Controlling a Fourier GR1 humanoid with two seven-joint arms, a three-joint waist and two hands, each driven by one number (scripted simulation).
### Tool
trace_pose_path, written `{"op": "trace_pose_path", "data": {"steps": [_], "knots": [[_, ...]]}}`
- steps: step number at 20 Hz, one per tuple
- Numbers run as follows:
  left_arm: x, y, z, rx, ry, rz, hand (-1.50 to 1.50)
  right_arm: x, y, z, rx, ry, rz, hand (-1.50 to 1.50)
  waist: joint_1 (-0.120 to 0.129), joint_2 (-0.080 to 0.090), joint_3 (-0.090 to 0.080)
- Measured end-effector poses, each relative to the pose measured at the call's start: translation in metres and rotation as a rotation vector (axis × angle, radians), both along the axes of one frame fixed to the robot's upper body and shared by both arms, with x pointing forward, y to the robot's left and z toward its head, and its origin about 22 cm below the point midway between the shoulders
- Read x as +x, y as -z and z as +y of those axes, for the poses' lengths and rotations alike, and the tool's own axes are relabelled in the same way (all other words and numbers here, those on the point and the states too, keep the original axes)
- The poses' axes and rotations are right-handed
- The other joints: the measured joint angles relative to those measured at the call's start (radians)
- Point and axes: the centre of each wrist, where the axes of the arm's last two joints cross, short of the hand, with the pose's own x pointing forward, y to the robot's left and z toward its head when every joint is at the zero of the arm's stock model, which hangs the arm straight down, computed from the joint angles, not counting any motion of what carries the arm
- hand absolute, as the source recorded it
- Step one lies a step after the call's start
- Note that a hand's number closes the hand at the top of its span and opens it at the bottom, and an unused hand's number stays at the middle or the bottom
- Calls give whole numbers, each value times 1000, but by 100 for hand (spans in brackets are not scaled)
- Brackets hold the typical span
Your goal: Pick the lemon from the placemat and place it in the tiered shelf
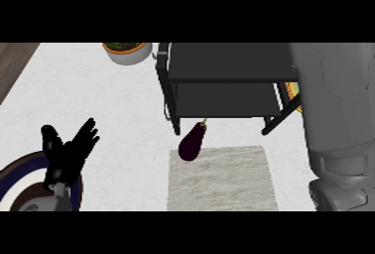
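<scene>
On the white marbled tabletop [110, 109] lies a pale, rough-woven rectangular placemat [223, 178], and no lemon shows on it; the only thing at the mat is a dark purple aubergine [192, 142], which lies tilted across its upper left corner, stalk end pointing up toward the shelf. Just beyond the mat stands the black two-level tiered shelf [219, 96], its dark boards bare as far as they can be seen. The robot's right grey forearm [333, 124] rises along the right side of the view and reaches up past the shelf's right edge; its hand is hidden beyond the top of the view, so whether it holds anything cannot be told. A sliver of yellow-orange [291, 92] shows just beside that forearm at the shelf's right side, but it is too narrow to say whether it is the lemon or something else. The left black hand [67, 151] rests at the lower left, fingers straight and spread, holding nothing, above a round plate with a dark blue rim [15, 173]. A potted plant stands at the far edge, left of the shelf. Judging by the lemon-free mat and the raised right arm, the pick appears done and the placing is either under way or near its end; that cannot be confirmed here.
</scene>
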Motion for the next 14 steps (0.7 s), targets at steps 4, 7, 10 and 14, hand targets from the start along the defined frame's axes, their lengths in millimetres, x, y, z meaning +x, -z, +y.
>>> {"op": "trace_pose_path", "data": {"steps": [4, 7, 10, 14], "knots": [[0, 1, -4, 1, -3, -2, 0, -4, -8, -20, 114, 54, -49, -150, -4, -1, 0], [-2, 4, -4, 7, -8, 3, 0, -8, -14, -36, 139, 139, -90, -150, -7, -2, 0], [-5, 6, -1, 8, -10, 0, 0, -11, -23, -56, 161, 235, -113, -150, -9, -2, -1], [-8, 5, 2, 4, -14, 8, 0, -23, -30, -100, 235, 340, -138, -150, -13, -4, 0]]}}
